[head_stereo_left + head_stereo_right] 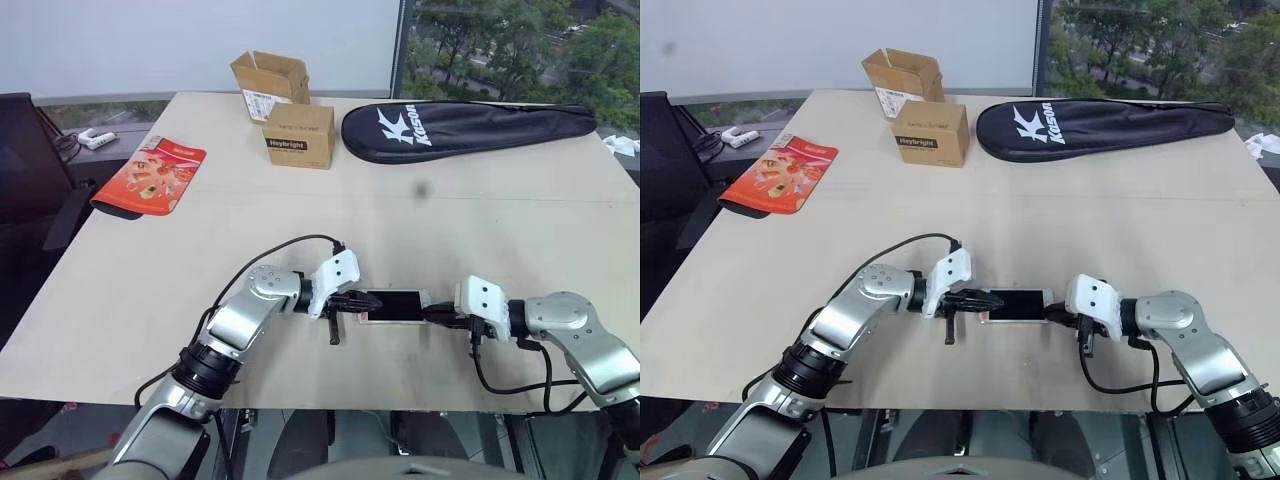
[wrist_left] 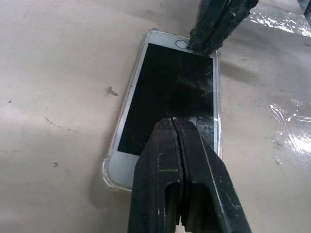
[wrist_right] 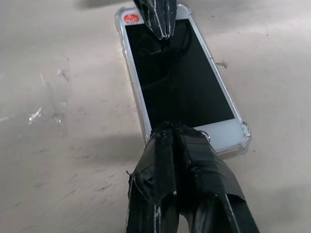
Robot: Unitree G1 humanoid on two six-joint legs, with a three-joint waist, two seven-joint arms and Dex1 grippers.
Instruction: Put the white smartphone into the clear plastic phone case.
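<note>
The white smartphone (image 1: pixel 395 306) lies flat, screen up, near the table's front edge. It sits inside the clear plastic phone case (image 2: pixel 110 174), whose glossy rim and corners (image 3: pixel 245 133) frame it. My left gripper (image 1: pixel 352 299) is shut, and its tip (image 2: pixel 174 121) rests on the screen at the phone's left end. At the home-button end, my right gripper (image 1: pixel 432 312) is also shut, with its taped fingers (image 3: pixel 170 127) down on the white bezel. Neither gripper holds anything.
At the back of the table stand two cardboard boxes (image 1: pixel 298 135), (image 1: pixel 268 80) and a black racket bag (image 1: pixel 465 128). An orange packet (image 1: pixel 152 178) lies at the back left. A scrap of clear film (image 2: pixel 291 131) lies beside the phone. The table's front edge (image 1: pixel 330 405) runs close below my arms.
</note>
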